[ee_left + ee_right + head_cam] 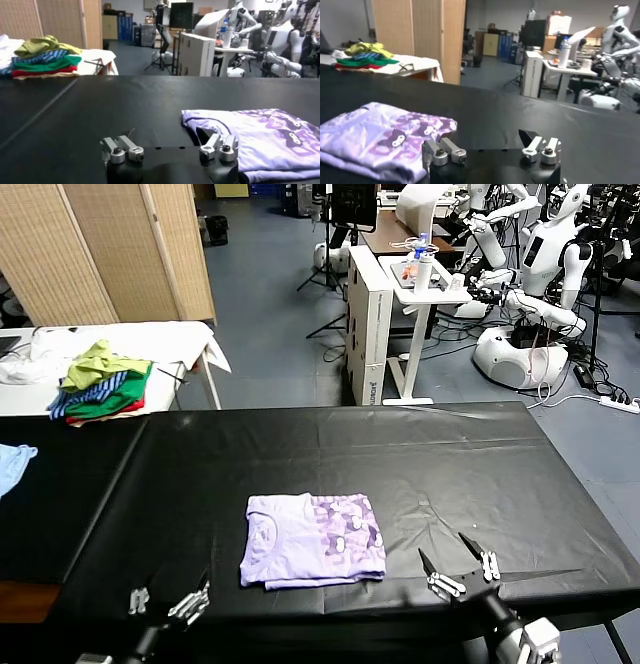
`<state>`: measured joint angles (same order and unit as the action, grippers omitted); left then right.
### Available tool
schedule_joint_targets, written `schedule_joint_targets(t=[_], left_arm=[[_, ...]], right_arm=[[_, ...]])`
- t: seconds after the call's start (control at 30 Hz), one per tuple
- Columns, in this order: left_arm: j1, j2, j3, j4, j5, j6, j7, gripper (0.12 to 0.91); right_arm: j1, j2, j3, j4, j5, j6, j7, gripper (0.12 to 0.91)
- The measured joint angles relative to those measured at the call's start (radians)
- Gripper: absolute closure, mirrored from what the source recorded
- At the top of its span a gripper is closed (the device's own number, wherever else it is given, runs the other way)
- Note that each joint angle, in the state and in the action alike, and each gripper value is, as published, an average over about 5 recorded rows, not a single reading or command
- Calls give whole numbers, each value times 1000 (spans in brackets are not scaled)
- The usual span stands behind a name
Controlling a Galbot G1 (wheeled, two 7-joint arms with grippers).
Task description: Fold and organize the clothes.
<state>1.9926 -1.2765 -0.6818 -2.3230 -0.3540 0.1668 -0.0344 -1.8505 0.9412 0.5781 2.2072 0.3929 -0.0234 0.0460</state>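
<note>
Your left gripper (168, 602) sits low at the near edge of the bench (450, 474), left of centre, and you see its fingers and part of its wrist in the head view; the arm behind it is cut off by the frame. Its jaws stand wide apart with nothing between them. Your right gripper (460, 568) is at the near edge too, right of centre, angled up and away from you, jaws equally spread and holding nothing. Only a short stretch of its wrist shows below it.

Between the two grippers, slightly nearer the left one, lies the lavender T-shirt (312, 539), folded into a flat rectangle on the black bench cover. Its darker purple print faces up on the right half; the neckline shows on the left half. Neither gripper touches it. In the left wrist view the shirt (260, 137) lies just beyond that gripper's fingers (122, 150); in the right wrist view its layered folded edges (380, 137) are visible, though how many layers is hard to tell.

At the far left, on a white table, a pile of green, striped and red clothes (100, 389) rests. A light blue garment (14, 464) is cut off at the left edge.
</note>
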Motion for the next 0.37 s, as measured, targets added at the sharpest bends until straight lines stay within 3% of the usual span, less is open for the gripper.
schedule_joint_targets(t=[0.17,0.37], left_arm=[[21,-7,-13,4,2,-6,13,123],[34,-13,-26,6,3,-12,27,123]], right_arm=[[-56,31,-4,2,-25,23,29,118],[-89,48,2,8,-25,24,32,118]])
